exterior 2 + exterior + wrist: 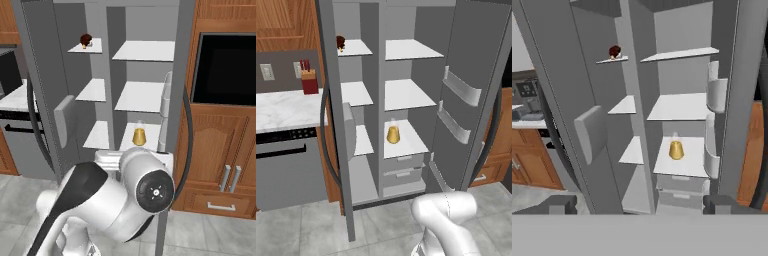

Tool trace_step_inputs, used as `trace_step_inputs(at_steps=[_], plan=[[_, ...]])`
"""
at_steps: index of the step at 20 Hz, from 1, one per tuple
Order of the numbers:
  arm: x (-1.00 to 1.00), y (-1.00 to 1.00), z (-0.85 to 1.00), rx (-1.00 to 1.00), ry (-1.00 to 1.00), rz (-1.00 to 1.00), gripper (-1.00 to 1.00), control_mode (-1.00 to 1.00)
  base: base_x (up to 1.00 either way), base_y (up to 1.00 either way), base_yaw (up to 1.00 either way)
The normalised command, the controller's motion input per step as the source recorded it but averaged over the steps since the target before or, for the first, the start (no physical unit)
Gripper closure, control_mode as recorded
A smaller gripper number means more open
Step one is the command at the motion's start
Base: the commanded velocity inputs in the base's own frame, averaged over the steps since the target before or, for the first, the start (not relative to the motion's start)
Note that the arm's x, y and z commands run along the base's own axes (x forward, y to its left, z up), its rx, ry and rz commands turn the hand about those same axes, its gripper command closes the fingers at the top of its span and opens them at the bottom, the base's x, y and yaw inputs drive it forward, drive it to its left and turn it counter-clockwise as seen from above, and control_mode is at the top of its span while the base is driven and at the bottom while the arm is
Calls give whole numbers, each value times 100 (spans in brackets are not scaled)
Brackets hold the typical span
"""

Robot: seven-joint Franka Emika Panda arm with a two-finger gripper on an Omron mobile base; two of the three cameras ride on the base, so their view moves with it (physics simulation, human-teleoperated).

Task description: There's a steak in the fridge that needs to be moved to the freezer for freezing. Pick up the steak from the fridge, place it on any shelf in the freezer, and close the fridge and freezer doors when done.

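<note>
The steak (340,43) (86,40) (614,51), a small dark red-brown lump, lies on the top shelf of the narrow freezer (356,92) (92,90) (624,105). Beside it to the right is the wider fridge (408,95) (140,97) (679,107), with broad white shelves and grey drawers. The freezer door (336,125) (567,90) and the fridge door (476,60) (737,75) both stand wide open. My gripper (644,205) is open and holds nothing. It hangs well back from the unit, facing the shelves.
A yellow cup-shaped thing (393,134) (139,135) (676,150) stands on the lowest fridge shelf. A marble counter with a red knife block (309,80) and a grey appliance (286,165) lie left of the unit. Wooden cabinets (225,150) and a black oven recess (225,65) are on the right.
</note>
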Motion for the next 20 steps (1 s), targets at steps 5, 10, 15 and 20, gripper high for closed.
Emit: trace_step_inputs(at_steps=[5, 10, 15, 20], plan=[[12, -43, -39, 5, -14, 8, -100, -100, 0, 0, 0], [33, -50, -47, 8, -10, 18, -100, -100, 0, 0, 0], [59, -45, -32, 10, -2, 24, -100, -100, 0, 0, 0], [67, -51, -25, 11, 0, 25, -100, -100, 0, 0, 0]])
